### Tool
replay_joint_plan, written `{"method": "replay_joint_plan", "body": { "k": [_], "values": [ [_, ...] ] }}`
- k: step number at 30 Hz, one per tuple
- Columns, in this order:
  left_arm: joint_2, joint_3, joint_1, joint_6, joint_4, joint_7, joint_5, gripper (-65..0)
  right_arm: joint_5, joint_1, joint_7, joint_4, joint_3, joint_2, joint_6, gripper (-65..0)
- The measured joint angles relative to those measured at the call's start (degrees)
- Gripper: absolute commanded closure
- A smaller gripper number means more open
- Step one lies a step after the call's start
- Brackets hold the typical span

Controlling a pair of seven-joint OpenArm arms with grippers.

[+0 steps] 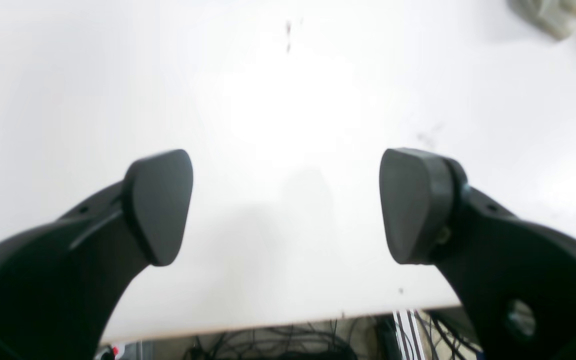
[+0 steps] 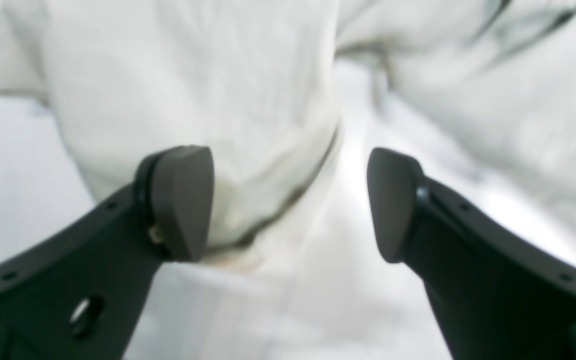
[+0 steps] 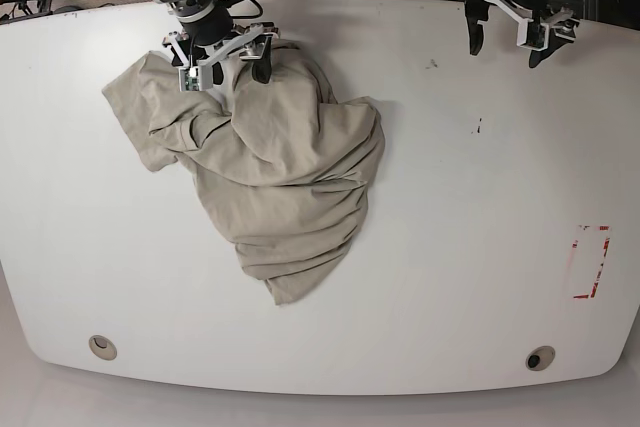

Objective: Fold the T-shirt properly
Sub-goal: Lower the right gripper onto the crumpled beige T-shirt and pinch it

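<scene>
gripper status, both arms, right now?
Left gripper: open, holding nothing, over the white table.
Right gripper: open over the T-shirt, not gripping it.

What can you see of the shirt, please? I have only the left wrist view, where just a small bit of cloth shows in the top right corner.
Observer: In the base view the T-shirt lies bunched and wrinkled on the table, narrowing to a point away from the arms.

Operator: And where is the right gripper?

Observer: The right gripper is at the shirt's end nearest the arms, with its jaws apart and cloth visible between them.

Operator: Is there any marking on the table that I do not see?

Observer: Yes, a broken red outline on the side of the left gripper, well away from the shirt.
</scene>
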Motion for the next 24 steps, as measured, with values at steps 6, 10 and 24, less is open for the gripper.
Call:
{"method": "replay_joint_plan", "body": {
  "k": [6,10,24],
  "values": [
    [0.1,0.0,-3.5,0.0,0.0,0.2,0.0,-55.3,0.4,1.7,-2.1,-3.8,-0.1,-0.3,0.0,-36.6],
    [0.3,0.0,-5.3,0.0,0.0,0.2,0.0,-55.3,0.6,1.7,-1.6,-4.8,-0.1,-0.3,0.0,-24.3],
    [0.2,0.0,-11.9,-0.1,0.0,0.4,0.0,-55.3,0.5,-3.8,-2.8,3.3,-0.3,0.0,0.1,0.0]
  ]
}}
